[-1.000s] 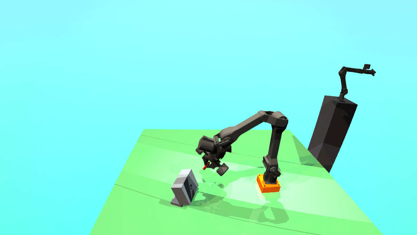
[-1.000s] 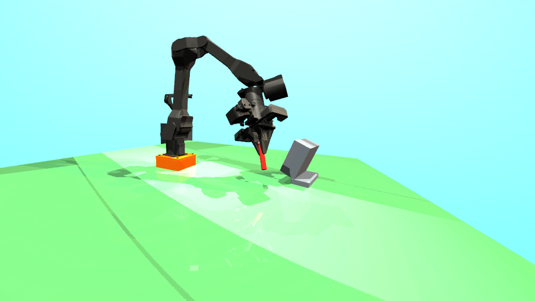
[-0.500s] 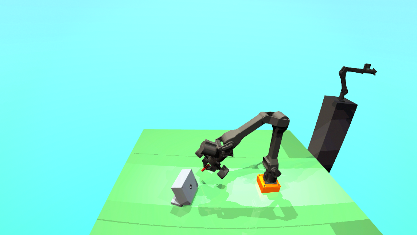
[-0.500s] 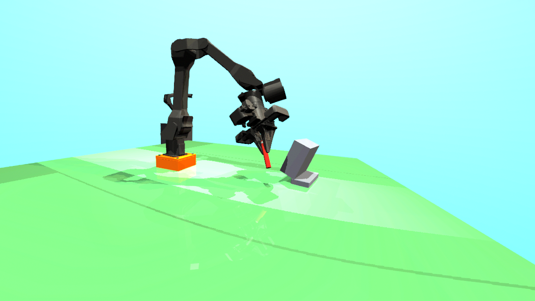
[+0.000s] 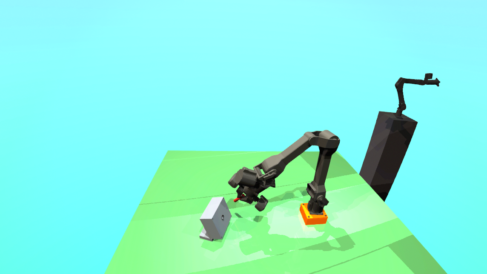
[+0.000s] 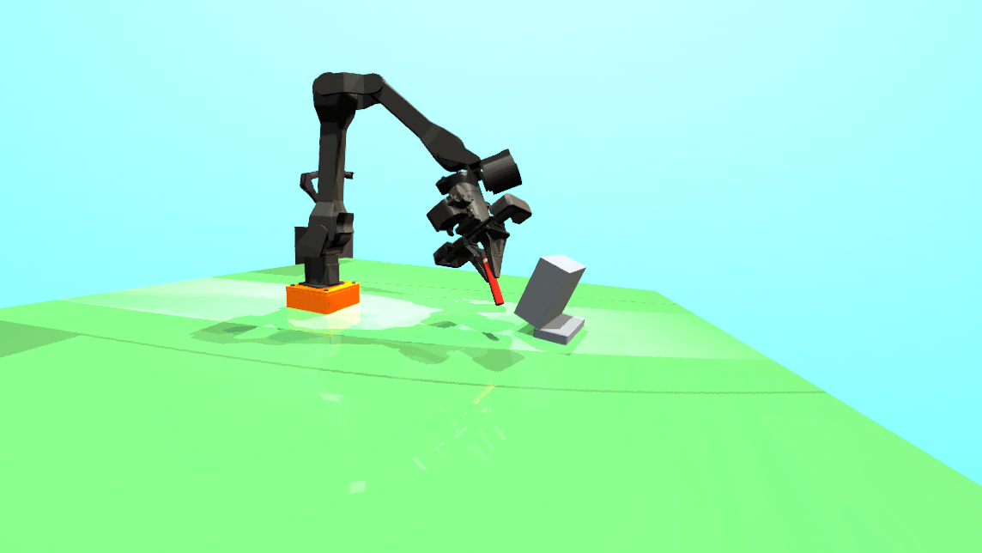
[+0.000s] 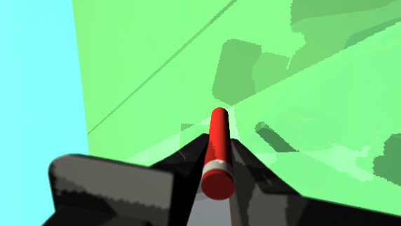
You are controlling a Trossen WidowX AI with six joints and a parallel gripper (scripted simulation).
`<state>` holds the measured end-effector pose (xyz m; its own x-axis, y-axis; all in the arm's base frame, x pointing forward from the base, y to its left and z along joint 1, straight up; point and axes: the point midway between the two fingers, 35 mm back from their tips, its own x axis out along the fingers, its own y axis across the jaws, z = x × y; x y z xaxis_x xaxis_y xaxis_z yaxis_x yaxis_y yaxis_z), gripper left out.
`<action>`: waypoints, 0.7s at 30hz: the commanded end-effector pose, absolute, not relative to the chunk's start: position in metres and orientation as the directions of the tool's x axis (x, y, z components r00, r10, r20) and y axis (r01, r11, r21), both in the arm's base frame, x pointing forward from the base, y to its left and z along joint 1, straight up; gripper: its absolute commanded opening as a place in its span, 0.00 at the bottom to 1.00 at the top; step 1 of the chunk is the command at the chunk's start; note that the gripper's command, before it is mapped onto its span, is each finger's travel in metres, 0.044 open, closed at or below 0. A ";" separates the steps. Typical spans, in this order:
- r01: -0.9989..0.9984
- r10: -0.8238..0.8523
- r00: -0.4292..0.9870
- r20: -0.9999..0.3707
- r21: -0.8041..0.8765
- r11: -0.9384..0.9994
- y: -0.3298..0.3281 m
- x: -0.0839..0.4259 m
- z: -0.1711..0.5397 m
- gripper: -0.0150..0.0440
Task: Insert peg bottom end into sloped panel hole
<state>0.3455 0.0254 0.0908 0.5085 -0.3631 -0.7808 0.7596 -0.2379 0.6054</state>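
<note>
A round red peg (image 5: 236, 199) (image 6: 494, 285) (image 7: 219, 137) with a pale band near its top end is held off the table. My gripper (image 6: 492, 276) (image 7: 218, 142) is shut on it, one finger on each side. The peg tilts, its free bottom end lower and leaning toward the panel side. The grey sloped panel (image 5: 211, 215) (image 6: 551, 292) stands beside the peg, not touching it. Its round hole (image 5: 222, 217) shows in the face in the top view. The hole is hidden in the exterior view. The peg's bottom end is outside the hole.
The arm's orange base (image 5: 313, 218) (image 6: 323, 298) stands on the green table (image 5: 163, 252) (image 6: 275, 440). The panel rests on a grey foot (image 5: 206, 236) (image 6: 560, 331). A dark pillar (image 5: 388, 153) with another small arm (image 5: 410, 81) stands beyond the table's right edge in the top view.
</note>
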 end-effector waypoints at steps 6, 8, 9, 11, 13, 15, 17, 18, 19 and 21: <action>0.757 -0.366 0.544 -0.755 0.629 -0.173 0.036 0.344 0.090 0.25; 0.756 -0.366 0.552 -0.749 0.635 -0.160 0.038 0.343 0.090 0.25; 0.755 -0.366 0.556 -0.746 0.638 -0.153 0.039 0.343 0.090 0.25; 0.753 -0.365 0.565 -0.740 0.643 -0.140 0.042 0.343 0.090 0.25; 0.750 -0.365 0.573 -0.734 0.649 -0.127 0.044 0.342 0.090 0.25; 0.748 -0.364 0.581 -0.728 0.654 -0.114 0.046 0.342 0.090 0.25; 0.745 -0.363 0.589 -0.722 0.659 -0.101 0.049 0.342 0.090 0.25; 0.743 -0.363 0.594 -0.719 0.662 -0.095 0.050 0.341 0.090 0.25; 0.742 -0.362 0.598 -0.715 0.665 -0.089 0.051 0.341 0.090 0.25; 0.739 -0.361 0.606 -0.709 0.670 -0.076 0.054 0.341 0.091 0.25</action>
